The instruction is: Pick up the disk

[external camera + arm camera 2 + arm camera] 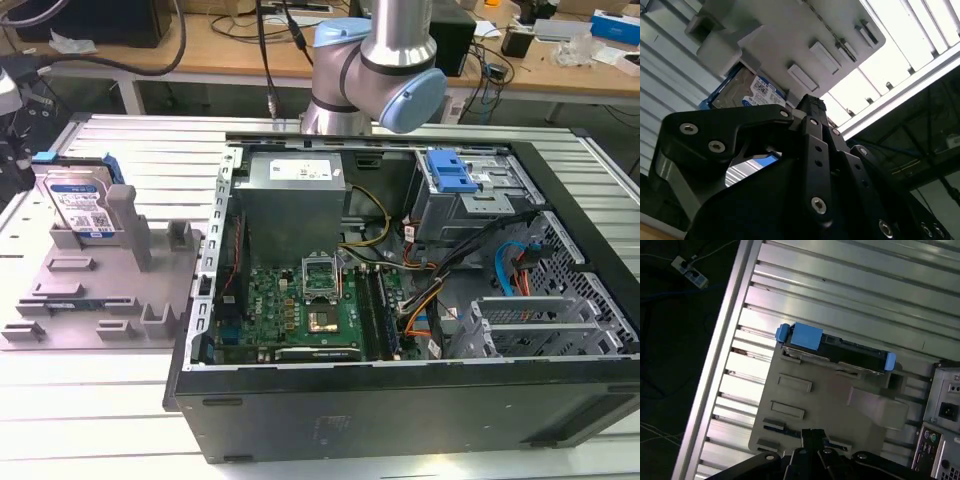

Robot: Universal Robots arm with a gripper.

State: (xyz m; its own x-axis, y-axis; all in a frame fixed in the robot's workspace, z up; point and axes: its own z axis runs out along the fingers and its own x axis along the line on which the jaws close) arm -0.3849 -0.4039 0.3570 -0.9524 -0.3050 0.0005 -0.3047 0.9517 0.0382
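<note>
Gripper (812,432) is hovering, fingertips together, gripping nothing, above the grey fixture (825,395); the disk (850,352) is standing on edge beyond them. Judgement: opening wide before straddling its faces seems safest.

— What stands behind the slatted aluminium table (130,150)?
— A long wooden workbench (210,52), close along the table's far edge. Black cables (262,40) hang over its front towards the table, and a dark box (95,20) sits on top.
— And below the table?
— Dark floor (670,380) beside the table's rail, with a white power strip (689,271) lying on it.
— The light?
— Bright glare across the table's slats in the second wrist view.
</note>
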